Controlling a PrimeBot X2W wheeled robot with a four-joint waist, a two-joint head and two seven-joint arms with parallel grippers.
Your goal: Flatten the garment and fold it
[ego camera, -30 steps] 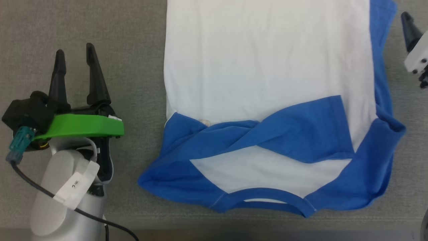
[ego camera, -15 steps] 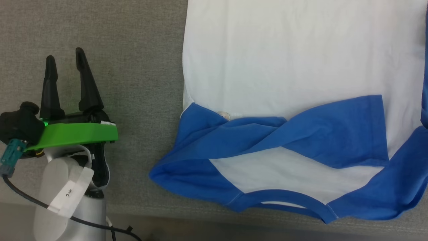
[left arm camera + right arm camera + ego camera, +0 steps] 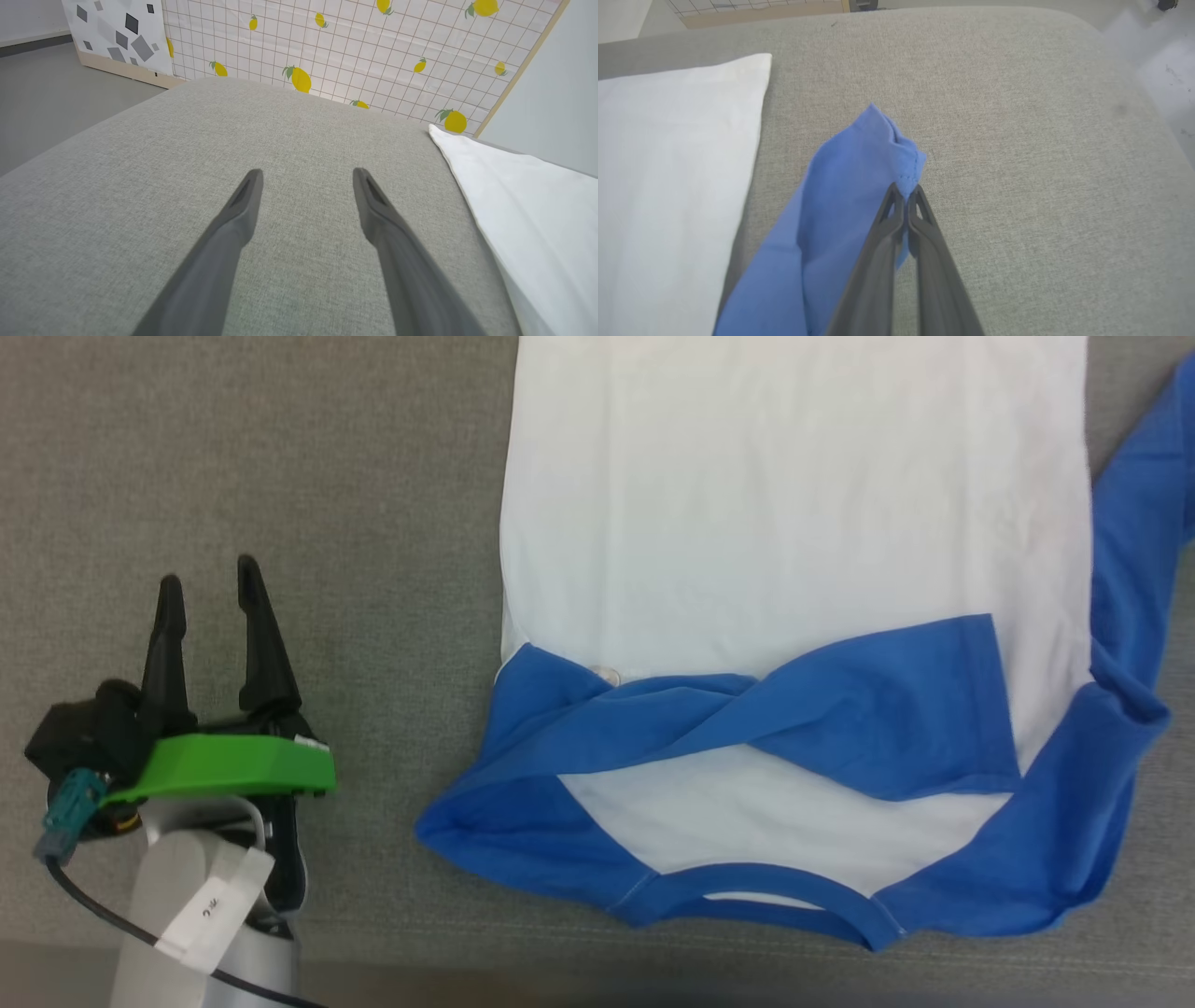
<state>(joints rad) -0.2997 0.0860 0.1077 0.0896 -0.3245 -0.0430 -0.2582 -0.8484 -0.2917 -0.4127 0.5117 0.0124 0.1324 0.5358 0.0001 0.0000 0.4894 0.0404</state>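
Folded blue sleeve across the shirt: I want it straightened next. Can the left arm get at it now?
Probably yes. The left arm, jaws open and empty, is beside the shirt, with only bare grey cushion between it and the sleeve.

A single label, and nothing on it reads clearly.

A white label hangs on the left arm's pale forearm in the head view. It carries a few small dark characters set at a slant, perhaps a short code of digits and a letter, but they are too small and blurred to make out. On the garment, a small tan mark peeks from under the folded blue sleeve. Whether it is print or lettering cannot be told. The wrist views offer no legible writing.
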